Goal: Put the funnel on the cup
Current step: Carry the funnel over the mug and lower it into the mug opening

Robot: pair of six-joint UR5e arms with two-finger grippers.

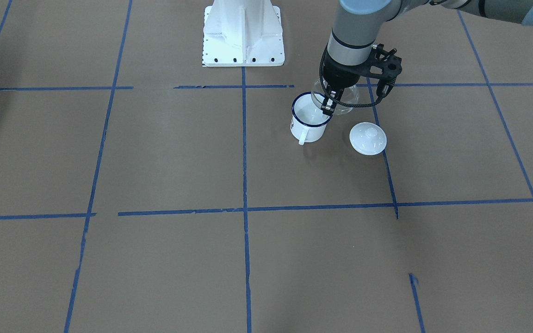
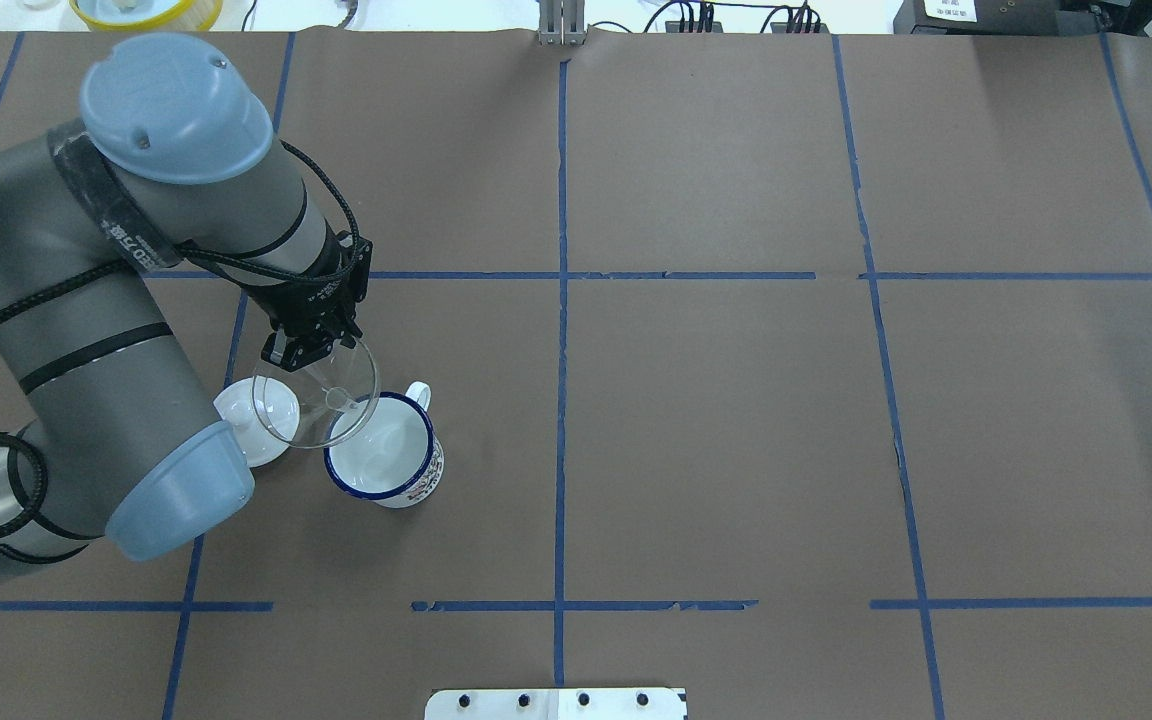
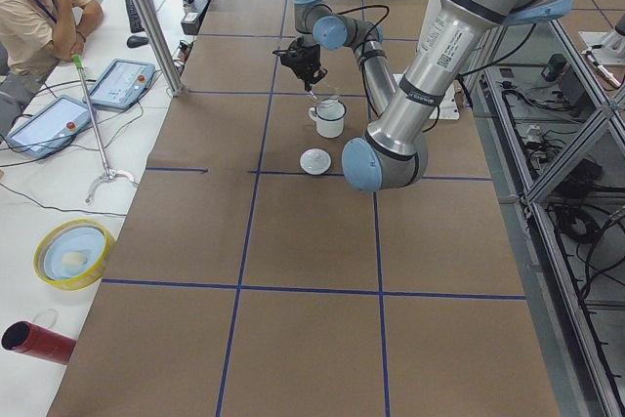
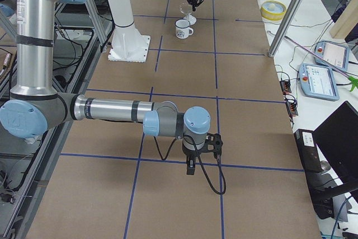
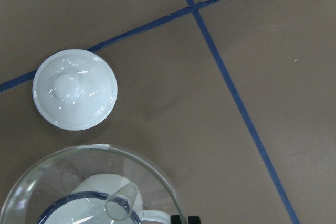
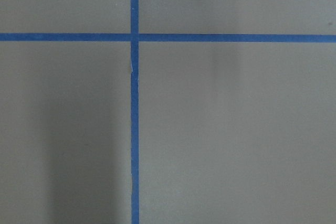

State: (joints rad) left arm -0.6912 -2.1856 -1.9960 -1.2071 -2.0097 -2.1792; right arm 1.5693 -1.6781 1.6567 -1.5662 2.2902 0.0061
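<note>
Showing the funnel (image 2: 321, 395) airborne and tilted, spout over the edge of the mouth of the cup (image 2: 383, 465), wide rim overhanging toward the lid (image 2: 241, 425); not yet seated. Gripped at the rim edge by the left gripper (image 2: 298, 350), jaws clamped on the thin wall. Judged light, stiff, slick and perhaps brittle: best held at the rim with modest force, levelled, then lowered until spout sits inside the blue rim. Likely to tip if released off-centre. Elsewhere, right gripper (image 4: 191, 167) well apart over the table (image 2: 736, 450); jaw state impossible to tell.
</note>
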